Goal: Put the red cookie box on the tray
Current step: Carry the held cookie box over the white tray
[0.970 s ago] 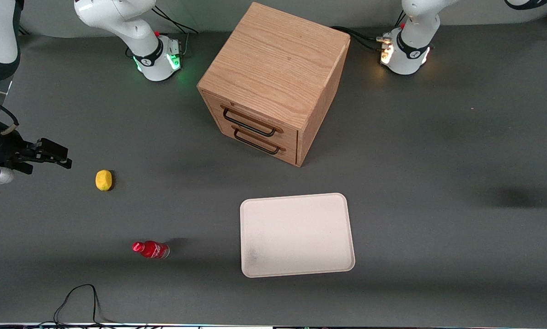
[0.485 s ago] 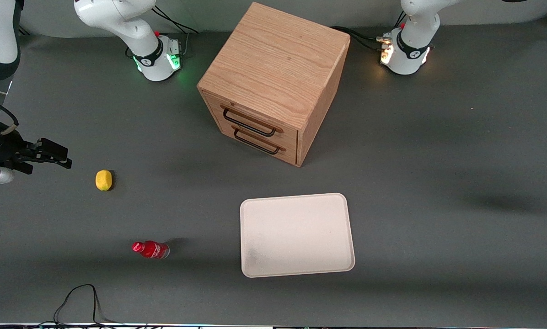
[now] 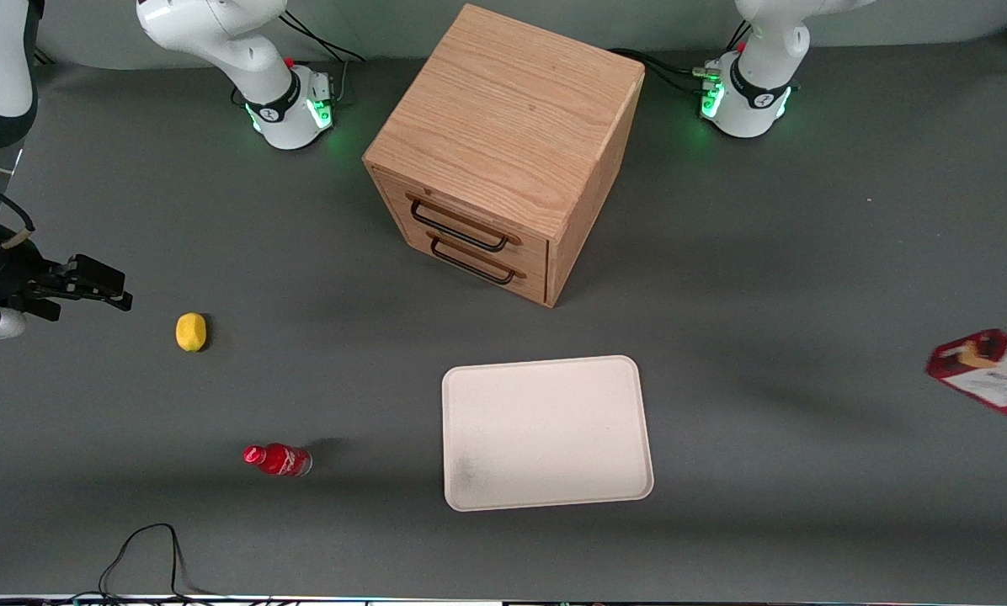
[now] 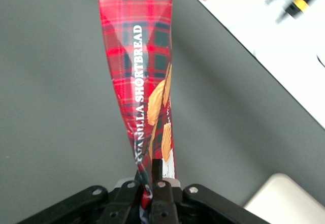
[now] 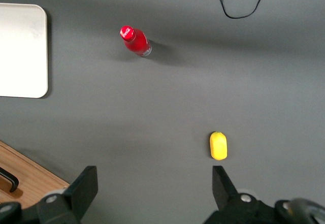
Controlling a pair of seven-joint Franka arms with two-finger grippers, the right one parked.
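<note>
The red cookie box [image 3: 985, 370], a tartan carton with a white panel, hangs above the table at the working arm's end and is partly cut off by the front view's edge. In the left wrist view the red cookie box [image 4: 139, 76] stretches away from my gripper [image 4: 148, 173], which is shut on the box's near end, with dark table below. The arm's gripper does not show in the front view. The cream-white tray [image 3: 546, 433] lies flat with nothing on it, nearer the front camera than the wooden cabinet [image 3: 503, 143] and well apart from the box.
A yellow lemon [image 3: 190, 332] and a small red bottle [image 3: 278, 459] lie toward the parked arm's end. The cabinet's two drawers are shut. A black cable [image 3: 146, 555] loops at the table's front edge. The table's edge [image 4: 244, 46] runs close to the held box.
The red cookie box has come into the front view from the working arm's end, where only a moving shadow showed before. The working arm's base light has turned from yellow to green.
</note>
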